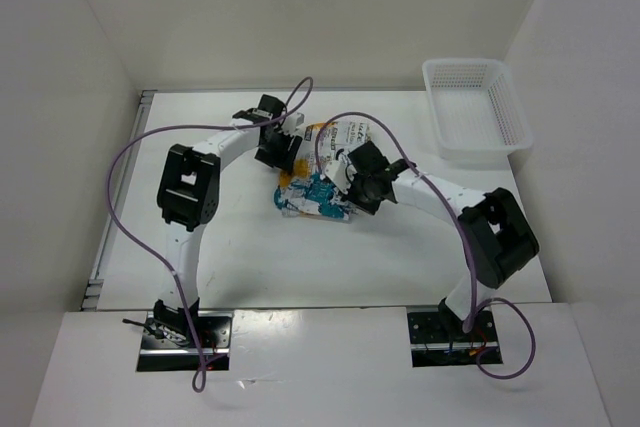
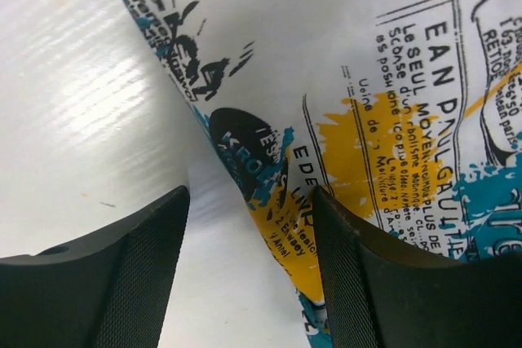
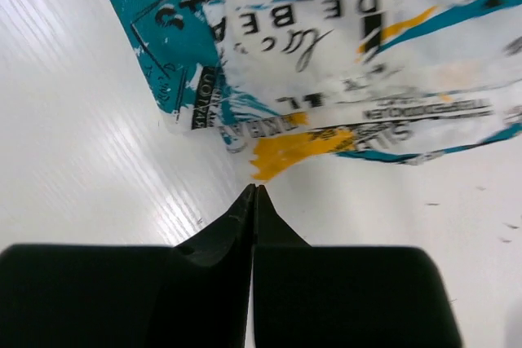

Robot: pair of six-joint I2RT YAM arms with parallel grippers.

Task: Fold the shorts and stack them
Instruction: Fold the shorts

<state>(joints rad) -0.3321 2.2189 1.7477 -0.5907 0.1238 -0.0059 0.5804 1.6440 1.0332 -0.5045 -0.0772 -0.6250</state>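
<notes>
The shorts (image 1: 315, 195) lie bunched at the middle of the tabletop (image 1: 240, 247) in the top view, between the two arms. Their long axis runs up and down the frame, leaning a little: the whiter end with black lettering points to the upper right, and the teal and yellow end points to the lower left, toward the arm bases. The white mesh basket (image 1: 478, 107) stands well apart at the upper right of the tabletop.

The left end effector (image 2: 249, 201) sits at the upper left side of the fabric with its jaws spread wide. In its wrist view the slanting edge of the shorts (image 2: 391, 79) runs down between the two fingers, the right-hand finger (image 2: 383, 283) over printed cloth and the left-hand one (image 2: 139, 283) over bare tabletop (image 2: 73, 120). It has hold of nothing.

The right end effector (image 3: 254, 197) is fully closed, fingers pressed together with nothing between them. Its tip rests low over the tabletop just beside the crumpled hem of the shorts (image 3: 342, 46), below a yellow patch; whether it touches the cloth I cannot tell.
</notes>
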